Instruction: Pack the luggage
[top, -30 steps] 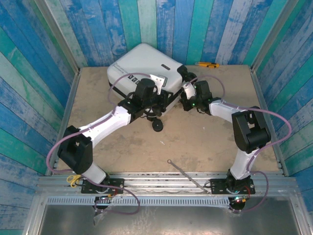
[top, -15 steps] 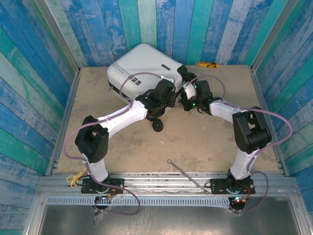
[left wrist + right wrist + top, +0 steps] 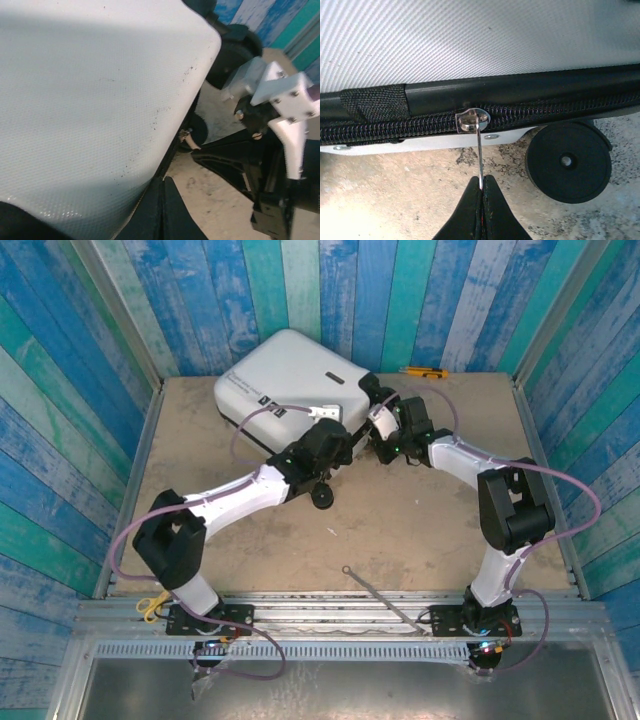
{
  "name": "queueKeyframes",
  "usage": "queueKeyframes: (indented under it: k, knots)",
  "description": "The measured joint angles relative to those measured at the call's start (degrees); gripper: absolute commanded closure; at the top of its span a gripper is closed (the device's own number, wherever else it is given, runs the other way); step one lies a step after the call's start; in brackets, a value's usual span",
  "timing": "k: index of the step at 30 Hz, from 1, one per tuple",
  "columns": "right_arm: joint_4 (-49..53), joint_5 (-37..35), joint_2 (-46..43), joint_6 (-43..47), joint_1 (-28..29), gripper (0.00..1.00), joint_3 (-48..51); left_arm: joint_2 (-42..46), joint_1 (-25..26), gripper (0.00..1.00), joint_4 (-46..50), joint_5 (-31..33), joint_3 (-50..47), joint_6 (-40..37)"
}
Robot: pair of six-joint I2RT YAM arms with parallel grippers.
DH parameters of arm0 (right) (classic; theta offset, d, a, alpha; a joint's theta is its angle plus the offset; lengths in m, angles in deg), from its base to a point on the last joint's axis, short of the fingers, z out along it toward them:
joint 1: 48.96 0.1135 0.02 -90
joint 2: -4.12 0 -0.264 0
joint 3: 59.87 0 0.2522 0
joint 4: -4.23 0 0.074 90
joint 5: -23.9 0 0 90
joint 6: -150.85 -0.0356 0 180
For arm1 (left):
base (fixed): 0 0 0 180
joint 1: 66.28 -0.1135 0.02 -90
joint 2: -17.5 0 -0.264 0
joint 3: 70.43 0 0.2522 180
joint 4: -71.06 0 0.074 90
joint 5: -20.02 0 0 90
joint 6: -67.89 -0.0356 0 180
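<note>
Presently catalogued: luggage (image 3: 290,375), closed, laid flat on its shell at the far left-centre of the bench (image 3: 420,530), its long axis slanted from far left to near right, wheels at the right end. Right end effector (image 3: 481,192): clenched on the tip of the zip pull (image 3: 479,150), as seen from the right wrist. The pull is stretched straight from the slider (image 3: 472,120) toward the fingertips, at a right angle to the zip track (image 3: 395,131), which is run left to right across that view under the white shell, with one wheel (image 3: 567,161) just to the right of the slider. Left end effector (image 3: 161,205): clenched, set at the seam below the shell's near corner; whether anything is nipped between its fingers cannot be told. Relation judged decisive: the slider is commanded by the right arm, the nearer one, and the track's axis lies crosswise to the taut pull, so a drag along the track, not away from it, would be called for. Which side of the slider is already zipped cannot be made out.
</note>
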Motion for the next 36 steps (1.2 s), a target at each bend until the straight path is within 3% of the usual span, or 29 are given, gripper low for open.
queueKeyframes:
  k: [9, 23, 28, 36]
  knots:
    - [0.44, -0.85, 0.00, 8.07, -0.52, 0.99, -0.74, -0.72, -1.51, 1.00, -2.80, -10.73, 0.44, -0.02]
    - [-1.07, -2.40, -0.07, 8.74, -0.52, 0.99, -0.85, -2.27, 4.81, 1.00, -0.46, -14.53, 0.81, -0.17]
    - [-1.07, -2.64, -0.87, 7.85, -0.39, 1.00, -0.83, -2.29, 6.75, 1.00, -0.50, -13.03, 1.31, -0.17]
    - [-1.95, -3.69, -2.78, 5.29, 0.04, 1.00, 0.28, -5.27, 7.85, 1.00, -0.48, -2.19, 5.07, 3.69]
